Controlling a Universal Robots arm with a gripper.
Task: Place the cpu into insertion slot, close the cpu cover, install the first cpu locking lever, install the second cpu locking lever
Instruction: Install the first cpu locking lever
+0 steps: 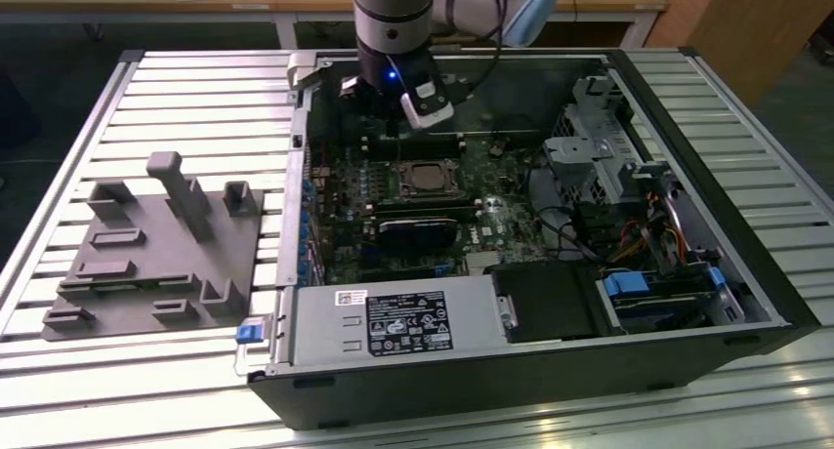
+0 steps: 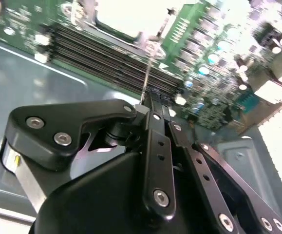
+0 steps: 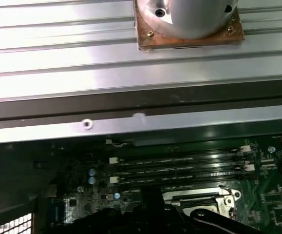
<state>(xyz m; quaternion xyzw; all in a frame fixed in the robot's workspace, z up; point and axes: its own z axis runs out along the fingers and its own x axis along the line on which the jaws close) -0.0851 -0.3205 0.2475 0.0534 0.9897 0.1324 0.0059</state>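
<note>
Black gripper (image 2: 148,102) fingers are drawn together, pinched on the tip of one thin silver wire lever (image 2: 147,73). The lever's long axis runs from the fingertips straight toward the socket (image 1: 400,180), crossing four long memory slots (image 3: 179,168) that lie side by side between the gripper and the socket. One chip (image 1: 424,180) sits flat in the socket, its pale metal face up and its edges square with the board. The silver cover (image 3: 222,202) lies down around it like a frame. Beyond the memory slots from the socket, the case wall (image 3: 179,122) stands close behind the gripper, leaving a narrow strip to work in. One black card (image 1: 417,232) lies just beside the socket on the side away from the gripper. One grey tray (image 1: 144,254) rests on the slatted table (image 1: 195,98), well apart from the socket, outside the case.
</note>
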